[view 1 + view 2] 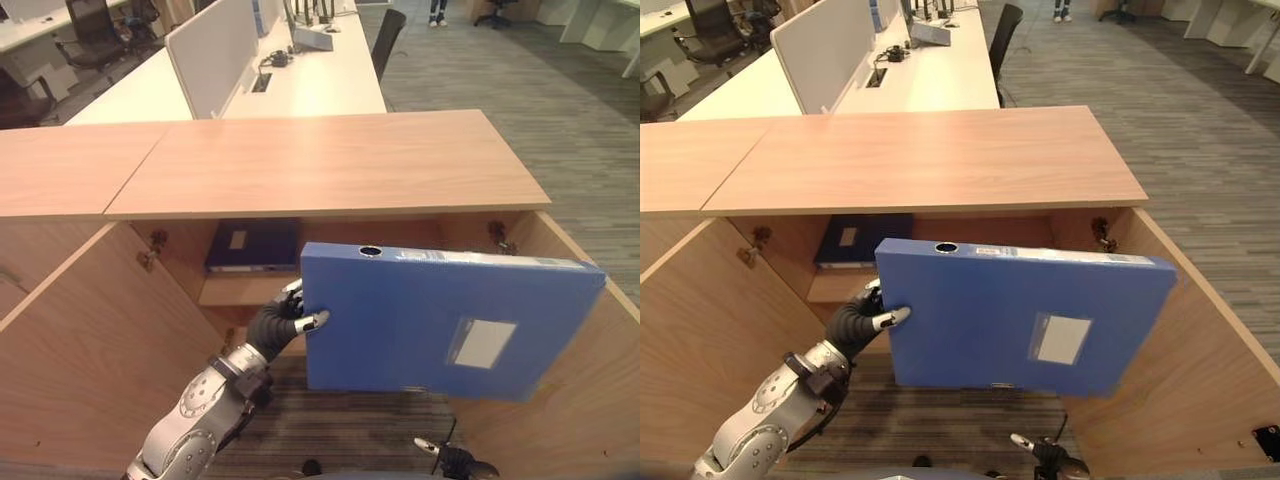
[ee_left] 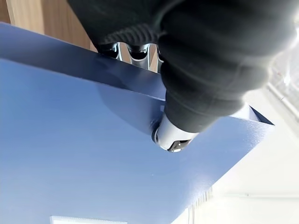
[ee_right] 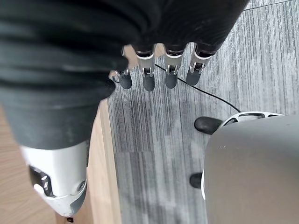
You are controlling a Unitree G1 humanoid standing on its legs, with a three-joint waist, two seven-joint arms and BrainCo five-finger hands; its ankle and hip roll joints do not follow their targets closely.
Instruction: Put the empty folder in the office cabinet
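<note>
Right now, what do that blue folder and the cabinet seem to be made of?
The blue folder looks like smooth, slightly glossy plastic-covered board: even colour, soft sheen where the left hand grips its edge. The office cabinet seems to be matte wood-grain laminate, though veneer is possible.

The blue folder (image 1: 440, 322) hangs upright in front of the open wooden cabinet (image 1: 330, 165), broad face outward, tilted down toward four o'clock. It bears a pale label, with a round finger hole in its spine on top. The left hand (image 1: 283, 318) pinches its nine-o'clock edge.
</note>
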